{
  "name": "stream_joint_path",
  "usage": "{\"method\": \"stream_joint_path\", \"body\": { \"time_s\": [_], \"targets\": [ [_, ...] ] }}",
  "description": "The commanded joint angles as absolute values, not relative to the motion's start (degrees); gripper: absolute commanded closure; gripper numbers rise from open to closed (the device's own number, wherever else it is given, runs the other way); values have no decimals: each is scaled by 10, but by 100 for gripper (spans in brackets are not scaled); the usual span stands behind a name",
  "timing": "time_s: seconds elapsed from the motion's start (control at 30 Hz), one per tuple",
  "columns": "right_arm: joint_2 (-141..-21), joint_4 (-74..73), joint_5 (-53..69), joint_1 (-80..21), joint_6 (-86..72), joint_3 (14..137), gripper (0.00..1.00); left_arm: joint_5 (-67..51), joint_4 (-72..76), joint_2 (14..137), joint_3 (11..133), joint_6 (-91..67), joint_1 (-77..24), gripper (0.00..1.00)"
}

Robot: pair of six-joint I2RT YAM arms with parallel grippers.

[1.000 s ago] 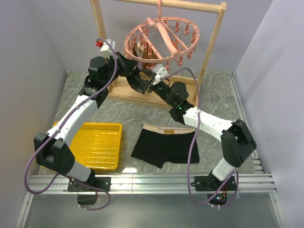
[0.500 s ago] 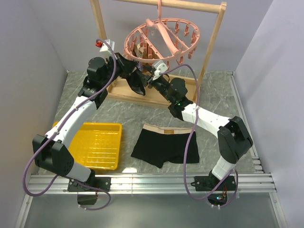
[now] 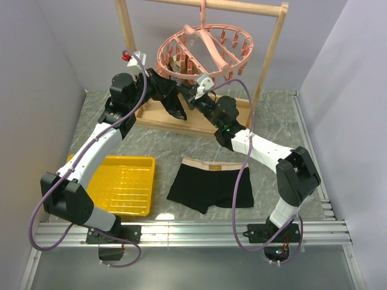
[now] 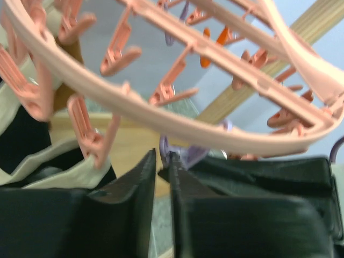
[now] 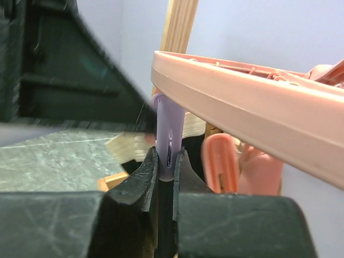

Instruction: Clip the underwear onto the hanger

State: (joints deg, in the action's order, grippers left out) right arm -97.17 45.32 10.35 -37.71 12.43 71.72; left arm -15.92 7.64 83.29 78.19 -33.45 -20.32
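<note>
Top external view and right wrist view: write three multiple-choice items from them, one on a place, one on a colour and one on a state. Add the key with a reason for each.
1. Where is the underwear?
A. Flat on the table
B. In the yellow tray
C. Over the wooden rack's top bar

2. What colour is the peg between the right end effector's fingers?
A. Orange
B. Lilac
C. Green

3. What state is the right end effector in?
A. Wide open
B. Closed on the peg
C. Closed on fabric

Key:
1 A: it lies spread out on the surface between the two arms.
2 B: the right wrist view shows a lilac peg hanging under the pink hanger ring.
3 B: both fingers press against the peg's sides.
</note>
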Motion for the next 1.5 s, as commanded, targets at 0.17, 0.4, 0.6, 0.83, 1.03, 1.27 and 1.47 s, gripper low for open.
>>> {"method": "stream_joint_path", "body": {
  "time_s": [0.17, 0.4, 0.6, 0.83, 1.03, 1.27, 1.47],
  "targets": [
    [-972, 461, 108, -376, 114, 745, 100, -218, 48, 801, 781, -340, -200, 55],
    [-962, 461, 118, -377, 105, 739, 100, -203, 52, 798, 781, -342, -200, 46],
    [-957, 461, 130, -377, 100, 734, 100, -229, 101, 814, 786, -342, -200, 48],
    [-957, 463, 139, -377, 92, 731, 100, -189, 163, 820, 775, -350, -200, 44],
    [-956, 464, 140, -377, 88, 732, 100, -179, 177, 831, 771, -350, -204, 47],
    [-954, 467, 143, -377, 83, 729, 100, -177, 187, 836, 765, -360, -207, 47],
    [-951, 462, 144, -377, 78, 731, 100, -173, 203, 846, 768, -360, -218, 47]
  ]
}}
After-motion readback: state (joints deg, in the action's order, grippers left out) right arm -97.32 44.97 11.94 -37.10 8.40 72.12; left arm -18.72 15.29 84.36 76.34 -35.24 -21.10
